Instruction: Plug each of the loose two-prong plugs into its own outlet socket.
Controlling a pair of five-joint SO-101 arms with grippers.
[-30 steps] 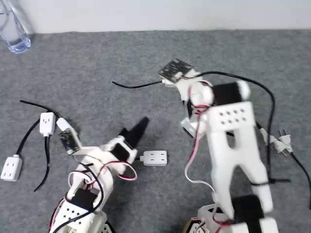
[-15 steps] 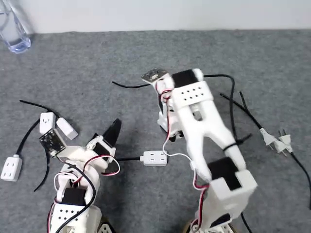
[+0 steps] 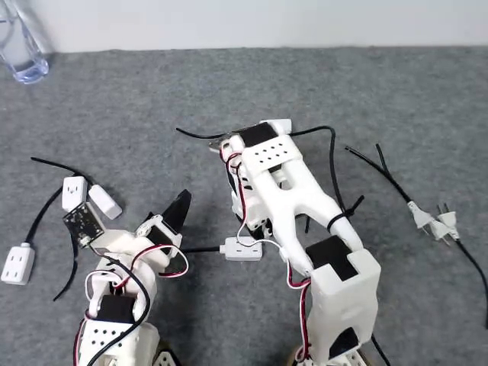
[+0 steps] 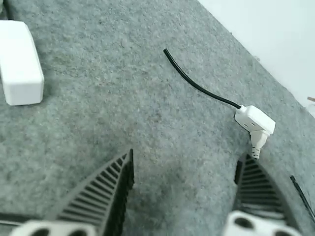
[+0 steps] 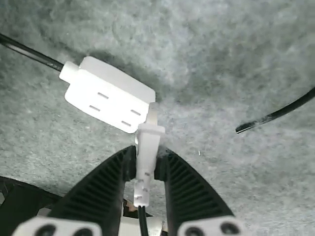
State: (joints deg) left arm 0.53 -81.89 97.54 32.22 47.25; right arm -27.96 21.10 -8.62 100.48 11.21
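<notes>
As I look down from the high camera, the right arm (image 3: 290, 183) is folded over the middle of the grey worktop (image 3: 396, 91). It hangs above a white socket (image 3: 242, 248) whose cord (image 3: 200, 249) runs toward the left arm (image 3: 126, 255). A second socket (image 3: 74, 193) and a third socket (image 3: 17, 264) lie well apart from it, past the left arm. The spare plugs (image 3: 435, 221) lie out beyond the right arm.

On the left wrist camera, the left end effector (image 4: 184, 189) is spread wide and holds nothing, hanging over bare felt. Ahead of it lies another socket, white, with a plug already in it.

On the right wrist camera, the right end effector (image 5: 146, 155) pinches the plug (image 5: 147, 135) by the flat sides of its body, just behind the flange. The prongs reach the rim of the socket (image 5: 106, 101), touching it or just beside it; I cannot tell which. They are not in any slot.

I judge the plug to be light, hard and smooth, so this hold on the body suits it, though a springy lead may twist it. The socket looks just as light and may skate across the felt under a push. I would brace it with the free arm.
</notes>
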